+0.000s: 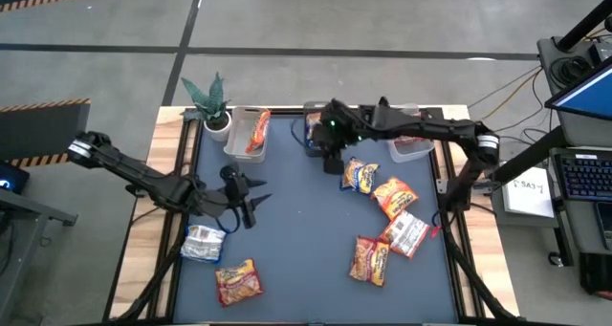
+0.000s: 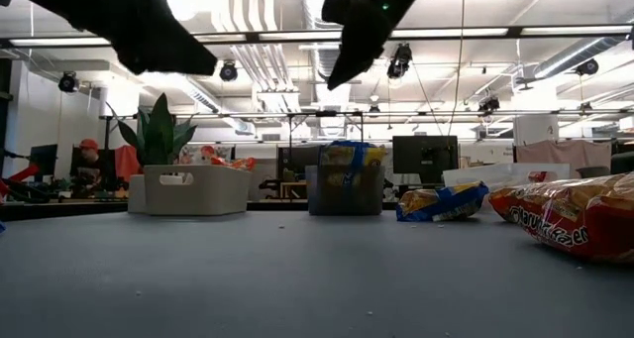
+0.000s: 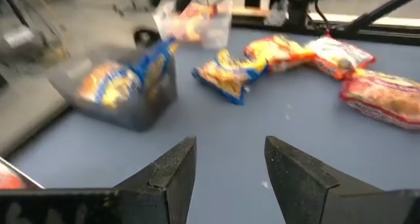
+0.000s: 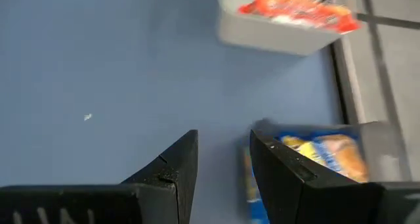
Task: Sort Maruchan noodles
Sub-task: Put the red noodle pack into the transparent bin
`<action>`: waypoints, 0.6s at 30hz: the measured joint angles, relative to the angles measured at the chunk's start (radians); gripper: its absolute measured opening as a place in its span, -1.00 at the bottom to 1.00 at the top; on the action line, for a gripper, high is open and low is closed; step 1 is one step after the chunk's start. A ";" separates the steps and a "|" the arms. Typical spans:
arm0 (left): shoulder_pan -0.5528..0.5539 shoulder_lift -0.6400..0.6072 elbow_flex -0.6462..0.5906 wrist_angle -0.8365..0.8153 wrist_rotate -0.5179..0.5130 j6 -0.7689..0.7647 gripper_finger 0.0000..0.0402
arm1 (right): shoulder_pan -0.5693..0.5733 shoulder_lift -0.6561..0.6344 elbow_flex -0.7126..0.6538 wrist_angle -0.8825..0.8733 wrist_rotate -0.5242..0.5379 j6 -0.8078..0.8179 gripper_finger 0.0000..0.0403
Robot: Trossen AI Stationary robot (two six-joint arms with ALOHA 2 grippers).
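1. Blue-grey counter [image 1: 306, 240] fills the centre of the high view, with ramen packets scattered across it and clear bins along its top edge.
2. The left gripper [image 1: 256, 205] hangs over the counter's left-centre, its jaws spread apart and empty; the left wrist view shows bare counter between its fingers [image 3: 172, 175].
3. The right gripper [image 1: 331, 160] hovers at upper centre, just beside the middle bin [image 1: 314, 133]; its jaws are parted with nothing between them, as the right wrist view shows.
4. A blue-yellow packet [image 4: 328, 155] stands in that middle bin.
5. An orange packet [image 1: 257, 133] lies in the left bin [image 1: 247, 135], next to a potted plant [image 1: 212, 102] at upper left.
6. A red packet [image 1: 413, 141] sits in the right bin [image 1: 411, 146] at upper right.
7. Loose at right of centre: a blue-yellow packet [image 1: 359, 176], an orange one [image 1: 394, 195], a silvery white one [image 1: 409, 234] and a red one [image 1: 369, 260].
8. At lower left lie a silvery packet [image 1: 203, 243] and a red one [image 1: 239, 281].
9. In the low view, a person in a red cap [image 2: 89, 165] sits far off at left, beyond the counter.
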 joint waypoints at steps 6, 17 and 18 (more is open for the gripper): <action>-0.003 0.068 0.016 -0.025 0.184 -0.121 -0.21 | 0.095 -0.105 -0.184 0.100 0.003 0.109 -0.37; -0.083 0.283 0.221 -0.190 0.738 -0.292 -0.25 | 0.201 -0.286 -0.557 0.495 0.029 0.203 -0.37; -0.090 0.297 0.253 -0.261 0.753 -0.331 -0.24 | 0.201 -0.299 -0.583 0.528 0.029 0.214 -0.37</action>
